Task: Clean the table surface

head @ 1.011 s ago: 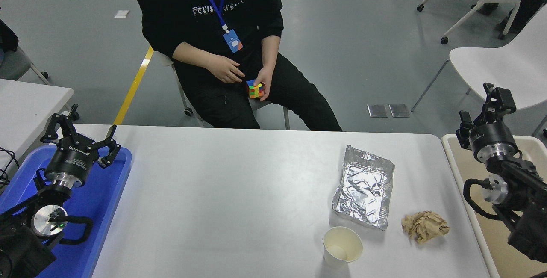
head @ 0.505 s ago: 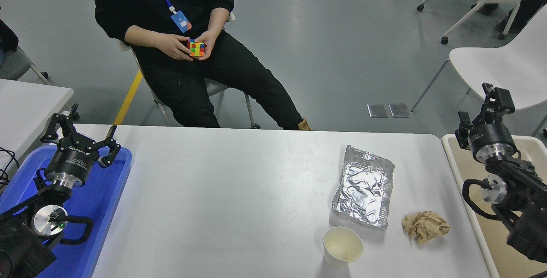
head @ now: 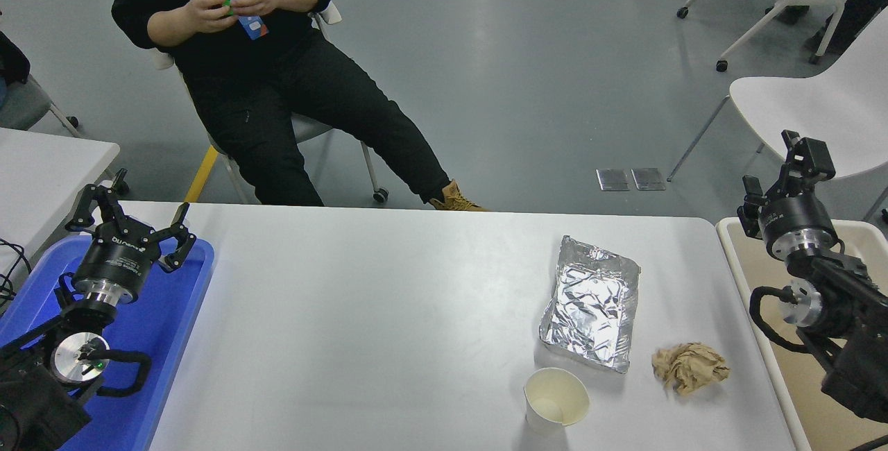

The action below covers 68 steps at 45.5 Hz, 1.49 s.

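Observation:
The table surface (head: pixel 361 326) is a wide white top filling the lower picture. On its right part lie a crumpled foil pouch (head: pixel 590 302), an upright white paper cup (head: pixel 556 399) near the front edge, and a ball of brown paper (head: pixel 689 366). My right gripper (head: pixel 778 173) hangs open and holds nothing. It is beyond the table's right edge, above a beige tray (head: pixel 739 257), well clear of the foil pouch. My left gripper (head: pixel 149 205) is parked open over a blue tray (head: pixel 173 326) at the lower left.
A person (head: pixel 236 41) sits on a wheeled chair beyond the far edge at the upper left, holding a coloured cube. Their boot (head: pixel 454 198) is close to the table's far edge. A smaller white table (head: pixel 48 166) stands at the left, and white chairs (head: pixel 812 104) at the upper right.
The person has rolled back and to the left, lifting the cube higher. The right gripper shifted very slightly. The things on the table have not moved.

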### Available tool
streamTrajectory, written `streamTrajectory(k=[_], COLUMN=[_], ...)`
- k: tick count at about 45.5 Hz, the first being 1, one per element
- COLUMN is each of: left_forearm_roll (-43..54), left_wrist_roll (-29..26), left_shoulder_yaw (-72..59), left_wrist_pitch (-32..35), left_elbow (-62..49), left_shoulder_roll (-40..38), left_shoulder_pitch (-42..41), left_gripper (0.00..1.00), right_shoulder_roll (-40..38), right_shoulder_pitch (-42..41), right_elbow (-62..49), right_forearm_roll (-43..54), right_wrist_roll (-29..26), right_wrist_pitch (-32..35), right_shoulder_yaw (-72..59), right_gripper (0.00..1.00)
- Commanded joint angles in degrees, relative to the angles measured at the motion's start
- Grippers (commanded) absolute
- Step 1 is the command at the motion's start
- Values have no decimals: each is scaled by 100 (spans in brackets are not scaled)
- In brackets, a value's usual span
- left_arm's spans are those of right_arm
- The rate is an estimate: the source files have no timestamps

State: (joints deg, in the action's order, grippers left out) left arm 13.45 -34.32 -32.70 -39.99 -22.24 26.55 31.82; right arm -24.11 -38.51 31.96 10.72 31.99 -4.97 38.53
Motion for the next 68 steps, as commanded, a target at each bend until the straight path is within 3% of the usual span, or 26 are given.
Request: streamTrajectory(k=[1, 29, 42, 57, 68], left_forearm_roll=[0, 0, 0, 0, 0], left_wrist_roll=[-5, -5, -5, -5, 4], left_shoulder_yaw=[0, 0, 0, 0, 0], left_wrist_pitch=[0, 0, 0, 0, 0], left_elbow=[0, 0, 0, 0, 0], left_shoulder_roll=[8, -1, -1, 8, 8], left_shoulder_pitch=[0, 0, 0, 0, 0], left_gripper=[100, 100, 100, 100, 100], right_shoulder_roll=[-6, -58, -822, -1482, -1746], right_shoulder_pitch=[1, -69, -1018, -2810, -3856], right_elbow=[-5, 65, 232, 443, 470], right_forearm_roll=[0, -17, -35, 97, 254], right_wrist_roll=[0, -26, -35, -35, -18], right_wrist_pitch=[4, 57, 145, 1348, 2465], right_shoulder_yaw=[-3, -82, -2146, -5205, -6120], right_gripper=[98, 98, 98, 98, 98])
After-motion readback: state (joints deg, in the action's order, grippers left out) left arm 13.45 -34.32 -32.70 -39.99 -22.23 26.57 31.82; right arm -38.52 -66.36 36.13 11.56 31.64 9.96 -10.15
